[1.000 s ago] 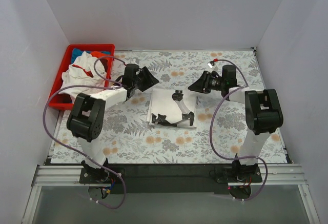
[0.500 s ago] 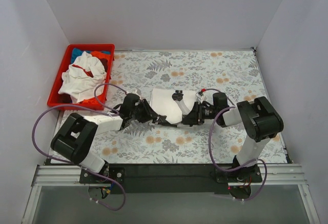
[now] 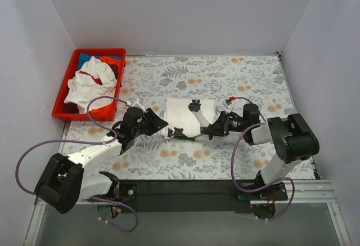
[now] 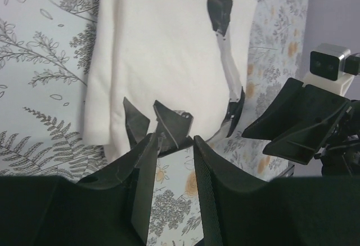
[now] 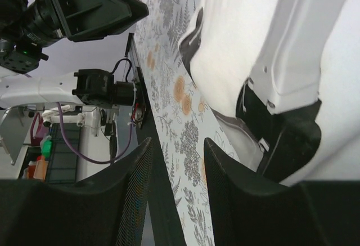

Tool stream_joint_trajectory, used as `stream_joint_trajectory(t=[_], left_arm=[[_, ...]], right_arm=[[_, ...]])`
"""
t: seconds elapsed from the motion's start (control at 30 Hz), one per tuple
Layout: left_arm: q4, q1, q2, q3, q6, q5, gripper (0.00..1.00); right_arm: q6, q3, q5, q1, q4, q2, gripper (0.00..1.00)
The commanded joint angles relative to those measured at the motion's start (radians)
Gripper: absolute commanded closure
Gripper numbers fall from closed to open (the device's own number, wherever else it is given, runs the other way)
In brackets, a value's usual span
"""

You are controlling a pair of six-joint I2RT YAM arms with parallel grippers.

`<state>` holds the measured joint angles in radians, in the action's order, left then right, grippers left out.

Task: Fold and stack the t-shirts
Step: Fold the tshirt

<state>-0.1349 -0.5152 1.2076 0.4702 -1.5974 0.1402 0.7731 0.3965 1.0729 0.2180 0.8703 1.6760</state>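
Observation:
A folded white t-shirt with black printed patches (image 3: 183, 113) lies flat mid-table; it also shows in the left wrist view (image 4: 169, 43) and the right wrist view (image 5: 236, 26). My left gripper (image 3: 162, 125) sits low at the shirt's near left corner, open (image 4: 174, 142), with only floral covering between its fingers. One fingertip (image 4: 152, 140) reaches the black patch at the hem. My right gripper (image 3: 208, 134) is low at the near right corner, open (image 5: 175, 144) and holding nothing. More t-shirts (image 3: 84, 85), white with red trim, blue and orange-red, are heaped in the bin.
A red plastic bin (image 3: 101, 50) stands at the far left of the floral table covering (image 3: 242, 83). White walls close in the left, back and right sides. Purple cables loop from both arms near the front edge.
Both grippers swung from the shirt's far side to its near corners, then eased slightly outward. The left jaws have narrowed and the right jaws have widened a little. The shirt has stayed put.

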Motion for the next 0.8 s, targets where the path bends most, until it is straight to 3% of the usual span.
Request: stream_joint_trajectory(t=[0.0,0.3,0.43,0.57,0.77], left_arm=[[0.044,-0.022,-0.033,0.038,0.008,-0.007,0.69],[-0.08,-0.146,0.233,0.192,0.016,0.061,0.69],[-0.078,-0.192,0.357,0.188,-0.018,0.049,0.69],[-0.057,-0.194,0.373,0.099,-0.067,-0.006,0.72],[0.092,-0.194,0.262,0.047,-0.082,-0.1,0.73]], right_arm=[[0.04,0.051,-0.013,0.001,0.045,-0.036,0.52],[0.061,0.154,-0.113,0.009,0.052,0.093,0.53],[0.055,0.159,-0.146,0.007,0.053,0.18,0.54],[0.034,0.131,-0.169,-0.009,0.052,0.226,0.54],[0.038,0.1,-0.185,-0.032,0.009,0.186,0.55]])
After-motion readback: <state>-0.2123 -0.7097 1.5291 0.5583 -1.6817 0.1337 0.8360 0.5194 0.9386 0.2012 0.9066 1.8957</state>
